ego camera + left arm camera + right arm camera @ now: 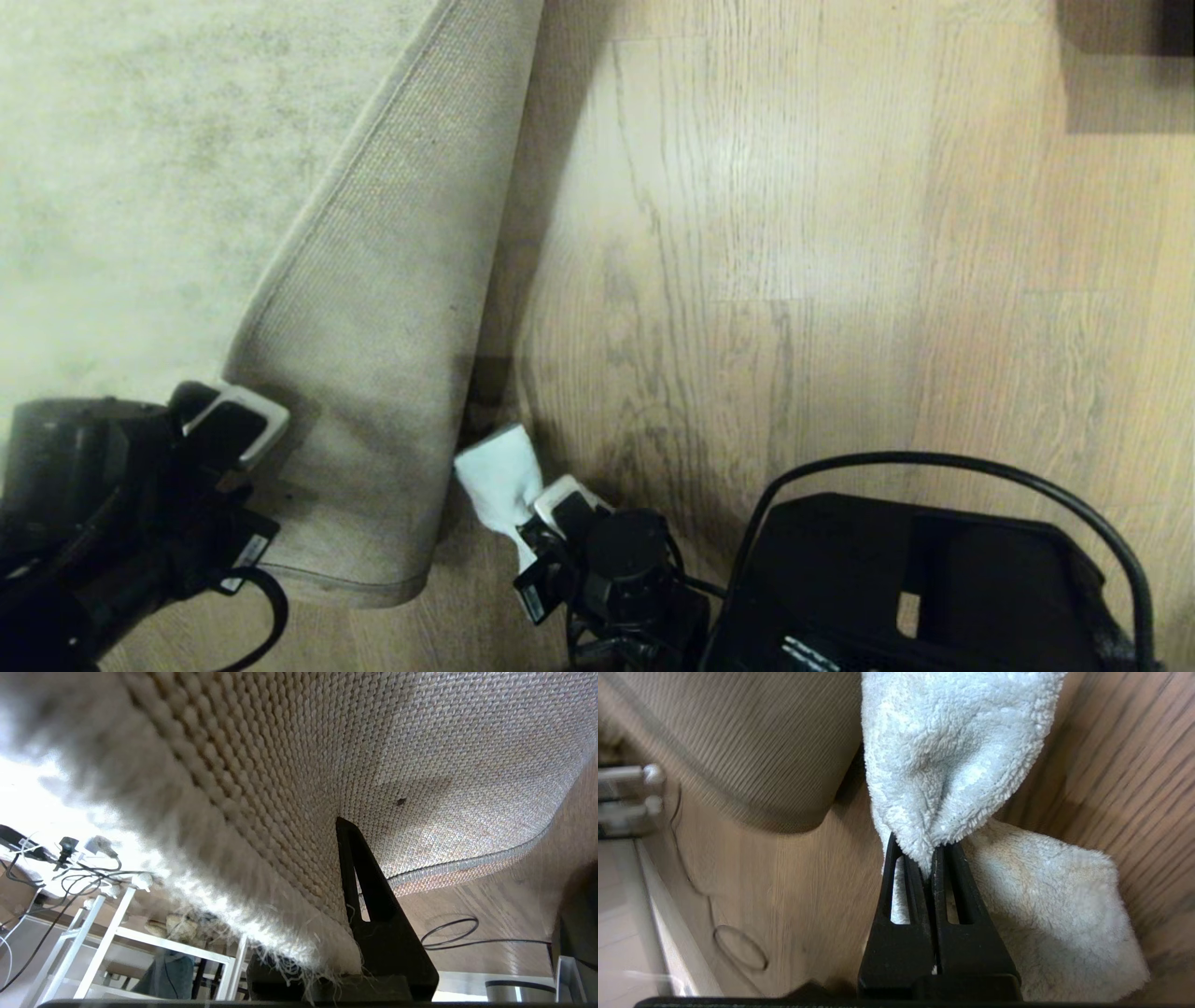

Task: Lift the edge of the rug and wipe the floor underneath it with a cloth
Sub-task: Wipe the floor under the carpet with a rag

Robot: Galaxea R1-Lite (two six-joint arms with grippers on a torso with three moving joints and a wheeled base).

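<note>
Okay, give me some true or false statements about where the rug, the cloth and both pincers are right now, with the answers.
1. The left pincer is shut on the rug edge, folding it back so its woven underside shows. True.
2. The right pincer is open and empty. False: it is shut on the cloth.
3. The cloth is bright pink. False: it is pale mint-blue.
4. The cloth sits beside the lifted rug edge, over the wood-grain floor. True.
5. The rug lies completely flat. False: its edge is lifted and turned over.
</note>
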